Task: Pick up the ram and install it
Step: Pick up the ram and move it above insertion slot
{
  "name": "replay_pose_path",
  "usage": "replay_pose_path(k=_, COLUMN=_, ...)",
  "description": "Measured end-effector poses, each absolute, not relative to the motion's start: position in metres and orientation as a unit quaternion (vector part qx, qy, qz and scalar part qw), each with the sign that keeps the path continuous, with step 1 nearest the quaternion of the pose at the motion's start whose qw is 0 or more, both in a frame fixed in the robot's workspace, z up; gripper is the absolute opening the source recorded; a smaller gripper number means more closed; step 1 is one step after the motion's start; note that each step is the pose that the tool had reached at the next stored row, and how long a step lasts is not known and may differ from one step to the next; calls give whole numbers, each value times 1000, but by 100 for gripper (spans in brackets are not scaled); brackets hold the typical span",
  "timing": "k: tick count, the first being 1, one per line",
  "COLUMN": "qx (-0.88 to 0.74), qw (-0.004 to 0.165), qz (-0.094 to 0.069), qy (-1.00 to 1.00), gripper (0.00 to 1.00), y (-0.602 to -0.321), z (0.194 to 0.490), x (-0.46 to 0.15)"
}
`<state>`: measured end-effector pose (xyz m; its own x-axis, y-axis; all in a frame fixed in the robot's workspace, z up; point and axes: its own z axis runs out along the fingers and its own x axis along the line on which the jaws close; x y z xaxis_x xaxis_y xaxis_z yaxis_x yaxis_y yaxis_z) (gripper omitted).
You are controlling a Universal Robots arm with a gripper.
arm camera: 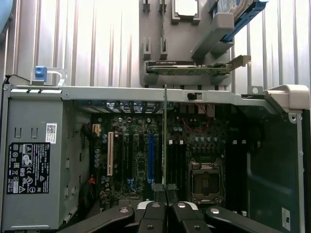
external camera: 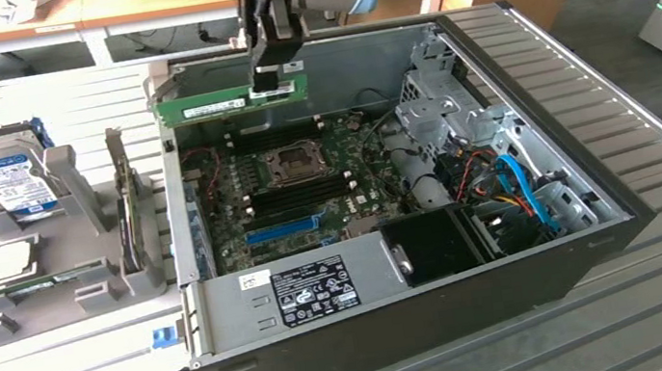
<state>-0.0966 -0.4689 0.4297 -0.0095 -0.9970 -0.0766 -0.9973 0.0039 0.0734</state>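
Note:
The ram (external camera: 210, 105) is a long green stick with a white sticker. It hangs level above the middle of the open computer case (external camera: 598, 235), over the motherboard (external camera: 339, 145). My gripper (external camera: 269, 83) comes down from above and is shut on the stick's end nearest the exterior view's right. In the wrist view the ram (arm camera: 164, 136) shows edge-on as a thin line running out from my gripper (arm camera: 165, 195), above the black memory slots (arm camera: 177, 160) beside the CPU socket (arm camera: 204, 182).
A grey holder (external camera: 71, 183) at the exterior view's left carries a blue-labelled hard drive (external camera: 12, 182) and an upright card (external camera: 127, 209). Inside the case are the power supply (external camera: 319, 289), a drive cage (external camera: 443, 102), blue cables (external camera: 527, 192) and a blue slot (external camera: 279, 230).

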Motion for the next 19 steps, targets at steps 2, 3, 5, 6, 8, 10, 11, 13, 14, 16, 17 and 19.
replay_pose_path(k=2, qx=-704, qw=1, qz=53, qy=708, gripper=12, y=-469, z=430, x=-94)
replay_pose_path(k=3, qx=-704, qw=1, qz=53, qy=708, gripper=12, y=-469, z=430, x=-92)
replay_pose_path(k=5, qx=-704, qw=1, qz=53, qy=708, gripper=12, y=-469, z=430, x=-90)
replay_pose_path(k=6, qx=-704, qw=1, qz=53, qy=709, gripper=12, y=-469, z=430, x=-88)
replay_pose_path(k=8, qx=-704, qw=1, qz=53, qy=709, gripper=12, y=-469, z=430, x=-85)
replay_pose_path(k=10, qx=-704, qw=1, qz=53, qy=708, gripper=12, y=-469, z=430, x=-82)
replay_pose_path(k=11, qx=-704, qw=1, qz=53, qy=708, gripper=12, y=-469, z=430, x=-80)
replay_pose_path(k=13, qx=-704, qw=1, qz=53, qy=708, gripper=12, y=-469, z=430, x=-77)
replay_pose_path(k=14, qx=-704, qw=1, qz=53, qy=708, gripper=12, y=-469, z=430, x=-76)
replay_pose_path(k=16, qx=-704, qw=1, qz=53, qy=709, gripper=12, y=-469, z=430, x=-72)
replay_pose_path(k=17, qx=-704, qw=1, qz=53, qy=709, gripper=12, y=-469, z=430, x=-71)
replay_pose_path(k=19, qx=-704, qw=1, qz=53, qy=708, gripper=12, y=-469, z=430, x=-67)
